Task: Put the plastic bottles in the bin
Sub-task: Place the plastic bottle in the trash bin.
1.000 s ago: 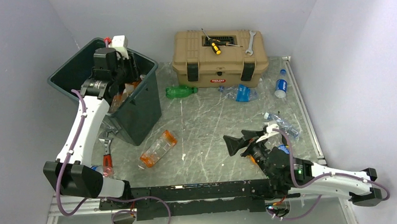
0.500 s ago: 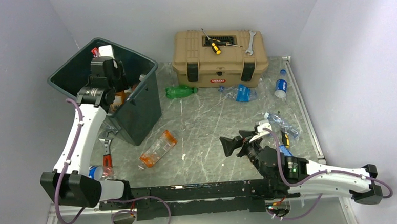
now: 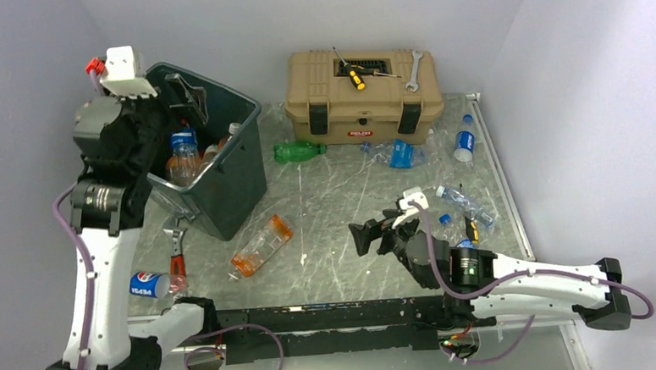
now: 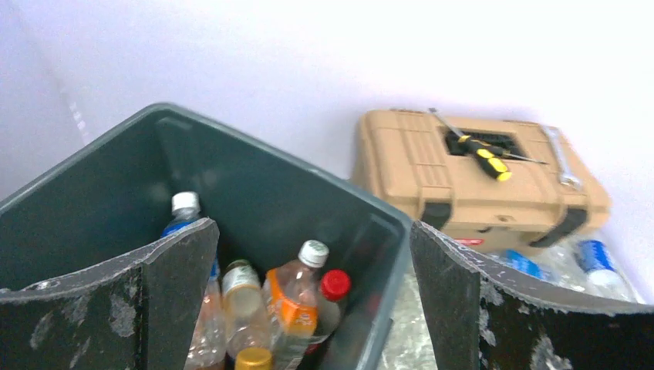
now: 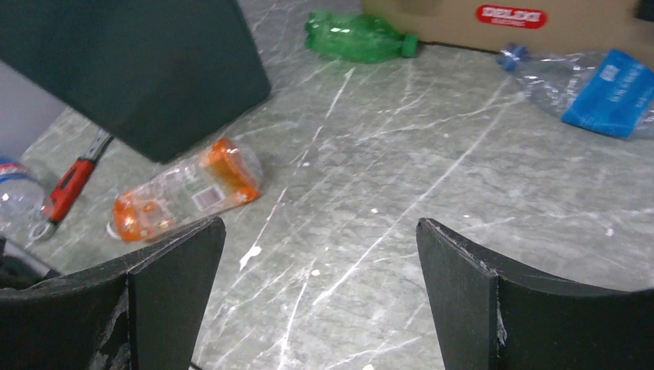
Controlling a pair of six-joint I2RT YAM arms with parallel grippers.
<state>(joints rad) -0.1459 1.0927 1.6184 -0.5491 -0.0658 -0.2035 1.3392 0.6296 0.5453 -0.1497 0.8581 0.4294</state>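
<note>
The left arm (image 3: 90, 274) has lifted out of the bin (image 3: 222, 178), where it was reaching down among the bottles a second ago. Its wrist now stands high over the bin's left rim. The left jaws have sprung wide apart and hold nothing. With the arm out of the way, a blue-labelled bottle (image 3: 184, 152) shows upright inside the bin. The Pepsi bottle (image 3: 149, 284) by the arm's base is now uncovered. The right arm (image 3: 524, 278) has stretched leftward, bringing the right jaws nearer the orange bottle (image 3: 262, 245) on the desk (image 3: 342, 193).
</note>
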